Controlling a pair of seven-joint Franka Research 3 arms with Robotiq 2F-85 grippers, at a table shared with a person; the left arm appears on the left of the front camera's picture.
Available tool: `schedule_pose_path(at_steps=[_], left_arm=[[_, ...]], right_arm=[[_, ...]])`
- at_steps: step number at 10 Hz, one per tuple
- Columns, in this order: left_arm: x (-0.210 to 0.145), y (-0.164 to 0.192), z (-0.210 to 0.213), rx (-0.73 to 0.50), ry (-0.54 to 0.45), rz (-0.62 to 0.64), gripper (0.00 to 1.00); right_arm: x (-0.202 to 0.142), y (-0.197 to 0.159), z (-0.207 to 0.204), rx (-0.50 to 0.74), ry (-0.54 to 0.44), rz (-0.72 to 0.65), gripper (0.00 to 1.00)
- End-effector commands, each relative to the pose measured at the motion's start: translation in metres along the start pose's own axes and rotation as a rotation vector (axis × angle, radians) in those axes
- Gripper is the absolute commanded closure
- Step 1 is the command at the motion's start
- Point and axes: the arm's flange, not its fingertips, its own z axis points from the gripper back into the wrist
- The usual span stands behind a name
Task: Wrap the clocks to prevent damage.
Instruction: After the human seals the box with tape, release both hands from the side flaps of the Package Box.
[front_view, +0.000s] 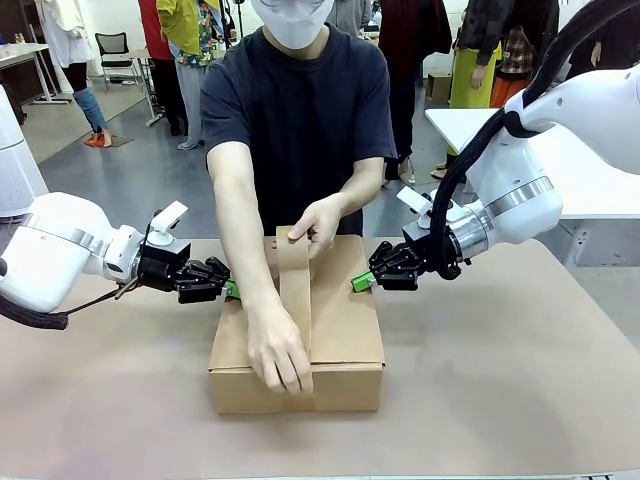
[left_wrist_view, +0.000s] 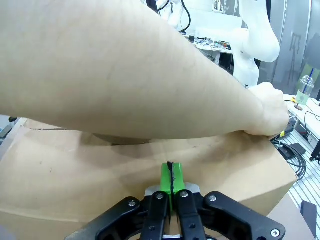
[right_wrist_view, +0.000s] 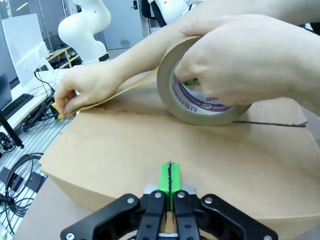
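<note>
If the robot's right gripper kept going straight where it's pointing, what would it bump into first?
The cardboard box. The shut right gripper points at its upper edge and looks almost touching it, though depth is hard to judge.

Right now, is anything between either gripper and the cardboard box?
Nothing visible: the left gripper and right gripper, fingers shut, rest against opposite sides of the box. The person's forearm crosses above the left one.
</note>
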Motion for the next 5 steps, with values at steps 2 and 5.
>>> schedule_pose_path(at_steps=[2, 5], left_arm=[[-0.0033, -0.0007, -0.0011, 0.011, -0.001, 0.006, 1.00], [-0.0033, -0.0007, -0.0011, 0.011, -0.001, 0.006, 1.00]], right_arm=[[-0.0035, -0.0011, -0.0007, -0.007, 0.002, -0.009, 0.99], [-0.0035, -0.0011, -0.0007, -0.007, 0.002, -0.009, 0.99]])
